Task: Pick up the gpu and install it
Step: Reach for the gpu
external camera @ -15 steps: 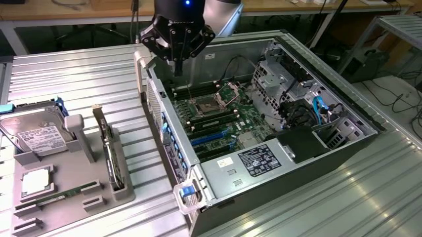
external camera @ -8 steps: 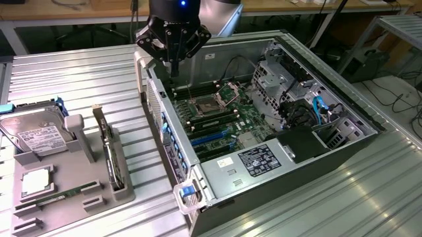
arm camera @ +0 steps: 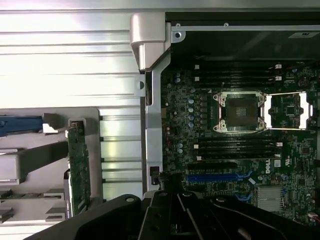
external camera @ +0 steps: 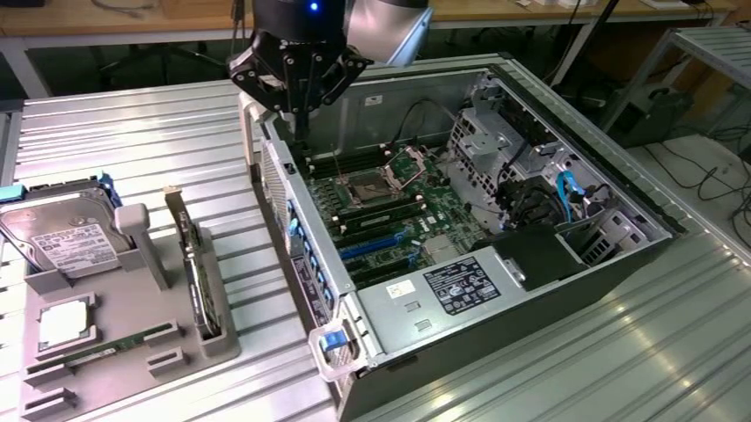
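The gpu (external camera: 192, 264) stands on edge in a slot of the grey holder (external camera: 129, 343) on the exterior view's left, green circuit side showing, its metal bracket at the far end. In the wrist view the gpu (arm camera: 78, 165) sits beside the case wall. My gripper (external camera: 299, 130) hangs shut and empty over the front edge of the open computer case (external camera: 586, 123), above the motherboard (external camera: 388, 211) and well apart from the gpu. Its dark fingers (arm camera: 176, 200) close together by the case wall.
The grey holder also carries a silver hard drive (external camera: 65, 237), a processor (external camera: 65, 321) and a slim green RAM stick (external camera: 112, 343). Inside the case are an open processor socket (arm camera: 241, 111), black memory slots and cables (external camera: 564, 198). Ribbed metal table (external camera: 657, 352) all around.
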You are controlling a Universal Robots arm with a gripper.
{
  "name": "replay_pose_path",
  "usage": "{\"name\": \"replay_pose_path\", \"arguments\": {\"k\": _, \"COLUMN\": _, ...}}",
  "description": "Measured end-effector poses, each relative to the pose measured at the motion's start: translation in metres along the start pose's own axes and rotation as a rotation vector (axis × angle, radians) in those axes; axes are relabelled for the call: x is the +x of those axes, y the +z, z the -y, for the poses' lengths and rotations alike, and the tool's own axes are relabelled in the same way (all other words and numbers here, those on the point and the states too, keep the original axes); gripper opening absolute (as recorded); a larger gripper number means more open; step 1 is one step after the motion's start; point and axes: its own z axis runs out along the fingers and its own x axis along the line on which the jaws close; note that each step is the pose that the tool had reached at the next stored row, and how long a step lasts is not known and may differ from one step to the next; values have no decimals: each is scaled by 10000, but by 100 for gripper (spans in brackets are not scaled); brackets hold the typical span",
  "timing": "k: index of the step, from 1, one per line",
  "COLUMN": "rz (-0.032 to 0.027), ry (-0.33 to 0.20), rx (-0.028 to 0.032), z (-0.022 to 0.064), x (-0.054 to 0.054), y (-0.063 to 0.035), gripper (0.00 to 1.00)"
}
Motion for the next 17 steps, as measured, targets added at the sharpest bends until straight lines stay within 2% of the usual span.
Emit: {"name": "replay_pose_path", "arguments": {"k": 17, "rz": -13, "ry": -297, "rx": -7, "z": 23, "x": 214, "y": -6, "gripper": 11}}
